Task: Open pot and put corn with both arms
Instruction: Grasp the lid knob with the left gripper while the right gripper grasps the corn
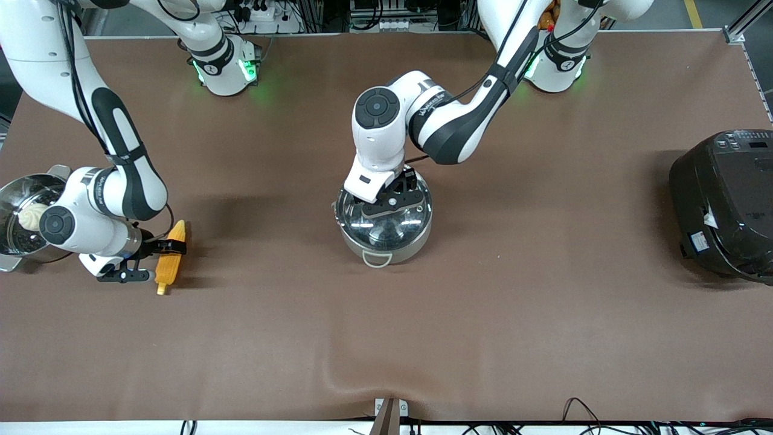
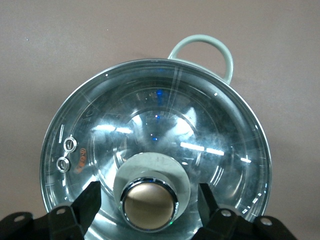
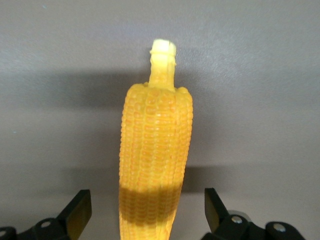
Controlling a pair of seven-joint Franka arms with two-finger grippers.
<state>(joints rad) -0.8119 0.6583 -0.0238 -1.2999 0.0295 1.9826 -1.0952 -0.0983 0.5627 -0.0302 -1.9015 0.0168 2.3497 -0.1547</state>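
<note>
Brown surface (image 1: 483, 314) carries our shiny steel pot (image 1: 384, 232) mid-table, left gripper (image 2: 150, 202) jaws spread astride its tan knob (image 2: 149, 204); right gripper (image 3: 147, 210) jaws straddle the yellow-orange corn cob (image 3: 155, 165) well apart; off-centre closure could slip.

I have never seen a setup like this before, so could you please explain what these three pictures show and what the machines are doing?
Two white robot arms stand at a brown table, each ending in a black two-finger gripper. The wide picture comes from a high camera facing them; the other two come from small cameras on each arm's wrist.

In the middle sits a shiny steel pot with its glass lid on. The left gripper is down over the lid, one finger on each side of the tan knob, with gaps showing, so nothing is gripped yet.

Toward the right arm's end lies a yellow corn on the table. The right gripper is open, its fingers straddling the cob without touching.

Also there: a steamer pot holding a white bun, and a black rice cooker.
</note>
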